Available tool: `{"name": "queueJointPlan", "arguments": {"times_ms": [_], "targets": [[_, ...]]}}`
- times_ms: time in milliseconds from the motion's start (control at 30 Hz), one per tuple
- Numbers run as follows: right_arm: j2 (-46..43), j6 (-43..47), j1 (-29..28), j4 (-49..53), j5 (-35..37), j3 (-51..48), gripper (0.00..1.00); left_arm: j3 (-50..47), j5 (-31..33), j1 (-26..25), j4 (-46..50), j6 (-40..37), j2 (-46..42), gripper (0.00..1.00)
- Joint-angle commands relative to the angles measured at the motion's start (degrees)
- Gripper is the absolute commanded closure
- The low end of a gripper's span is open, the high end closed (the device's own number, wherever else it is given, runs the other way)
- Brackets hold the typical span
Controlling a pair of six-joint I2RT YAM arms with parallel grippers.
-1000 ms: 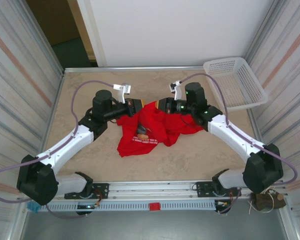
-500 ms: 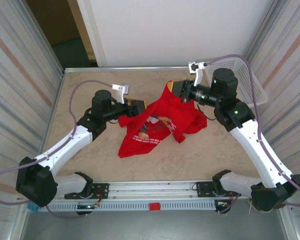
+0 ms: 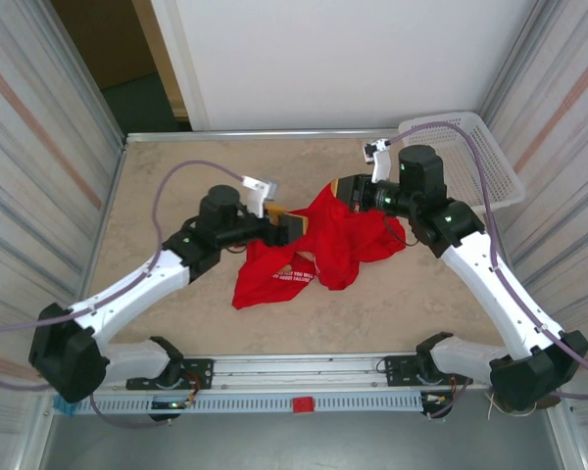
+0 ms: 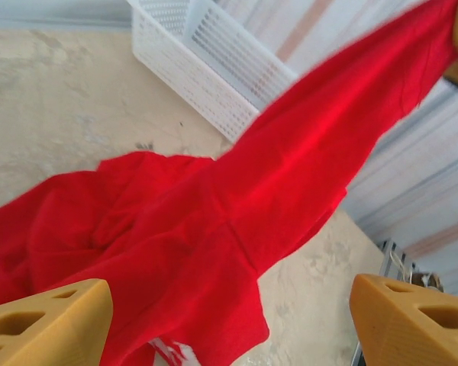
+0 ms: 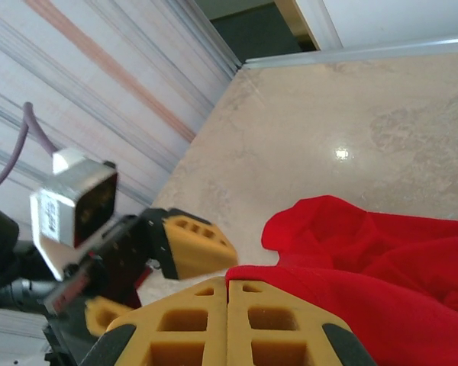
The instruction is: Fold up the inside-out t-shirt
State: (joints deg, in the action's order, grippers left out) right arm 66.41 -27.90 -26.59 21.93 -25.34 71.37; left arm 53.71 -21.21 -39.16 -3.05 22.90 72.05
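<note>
One red t-shirt (image 3: 314,250) is lying bunched on the table (image 3: 176,176), with one white basket (image 3: 465,162) sitting in the far-right corner. The right gripper (image 3: 341,190) is pinching the shirt's lifted edge. The left gripper (image 3: 294,227), clamped a second ago, is now gaping empty.

We see a white mesh basket (image 3: 461,162) in the upper right of the top view, at the far corner of the counter (image 3: 157,166) and against the ribbed side wall (image 3: 559,108). The counter is beige and marbled. White back panel (image 3: 343,59) up top, dark opening (image 3: 147,98) in the upper left.
</note>
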Motion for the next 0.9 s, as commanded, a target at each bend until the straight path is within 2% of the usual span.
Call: {"name": "queueJointPlan", "arguments": {"times_ms": [0, 67, 100, 133, 200, 267, 300, 467, 733, 833, 867], "targets": [[-0.5, -0.9, 0.1, -2.4, -0.8, 0.1, 1.00, 5.4, 5.0, -1.6, 0.2, -4.6, 5.1, 0.18], [-1.4, -1.0, 0.1, -2.3, -1.1, 0.4, 1.00, 7.4, 7.5, -1.7, -0.4, -4.6, 8.2, 0.19], [-2.0, -1.0, 0.2, -2.0, -1.1, 0.7, 1.00, 8.2, 8.1, -1.7, -0.5, -5.0, 9.5, 0.22], [-2.7, -0.9, 0.3, -1.3, -0.9, 1.4, 1.00, 9.3, 8.9, -1.6, -0.1, -5.5, 10.7, 0.31], [-4.5, -0.2, 1.2, 0.1, 0.3, 2.8, 1.00, 10.8, 10.3, -1.3, 1.3, -5.9, 12.0, 0.60], [-7.0, 0.5, 3.0, 1.7, 3.0, 4.1, 1.00, 10.8, 10.3, -0.3, 1.4, -5.6, 11.5, 0.96], [-8.0, 0.8, 4.0, 2.2, 3.5, 4.7, 1.00, 10.6, 10.3, 0.0, 1.4, -5.6, 10.8, 1.00], [-11.4, 2.7, 6.6, 4.2, 7.6, 7.3, 1.00, 9.9, 9.8, 1.4, 2.0, -6.9, 6.0, 1.00], [-6.5, 4.8, 6.7, 6.2, 8.7, 5.4, 1.00, 10.2, 6.2, 3.0, 2.4, -8.2, 1.7, 1.00], [-4.0, 4.8, 6.8, 4.5, 5.5, -0.6, 0.49, 10.0, 4.5, 3.2, 2.6, -8.4, 1.0, 1.00], [-3.5, 4.5, 6.8, 1.9, 3.3, -4.2, 0.41, 9.9, 4.0, 3.2, 2.6, -8.4, 0.9, 1.00]]}}
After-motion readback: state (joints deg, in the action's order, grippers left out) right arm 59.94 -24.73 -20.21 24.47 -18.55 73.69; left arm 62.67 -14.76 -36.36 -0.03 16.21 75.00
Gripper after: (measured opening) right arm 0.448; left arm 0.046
